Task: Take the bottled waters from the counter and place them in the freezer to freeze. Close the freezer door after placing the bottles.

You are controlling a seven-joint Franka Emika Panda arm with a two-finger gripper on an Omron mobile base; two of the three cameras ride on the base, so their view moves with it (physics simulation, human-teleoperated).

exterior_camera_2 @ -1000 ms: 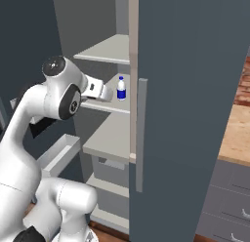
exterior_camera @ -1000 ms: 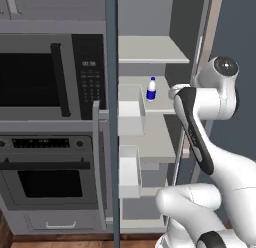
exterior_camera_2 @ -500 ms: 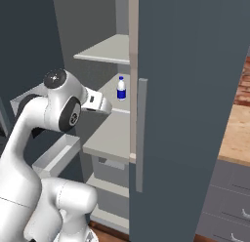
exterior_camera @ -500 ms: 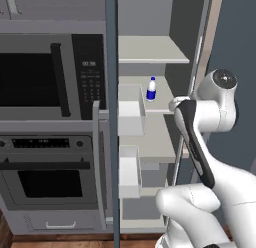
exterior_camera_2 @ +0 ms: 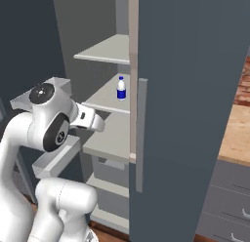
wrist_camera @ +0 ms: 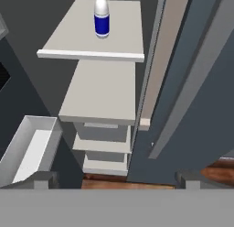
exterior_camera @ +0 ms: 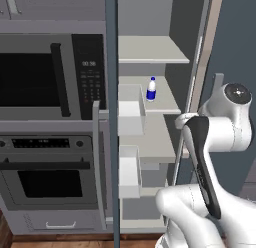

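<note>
Bottle (wrist_camera: 101, 16) with blue label stands upright on freezer shelf (wrist_camera: 87, 43), top centre of hand view. End effector (wrist_camera: 114, 179) released, empty, clear of it. Next, likely: fetch second bottle from bench (exterior_camera_2: 238, 131), then close door (exterior_camera: 111, 117).

The freezer (exterior_camera: 165, 57) is wide open in front. One blue-label bottle (exterior_camera: 151, 89) sits alone toward the back of its shelf (wrist_camera: 91, 43), so the front of that shelf is bare, same with the shelf below (wrist_camera: 100, 95). The open freezer door (exterior_camera: 111, 142) with its white bins (exterior_camera: 131, 117) walls off one side, and the closed slate panel (exterior_camera_2: 195, 114) crowds the other.
</note>
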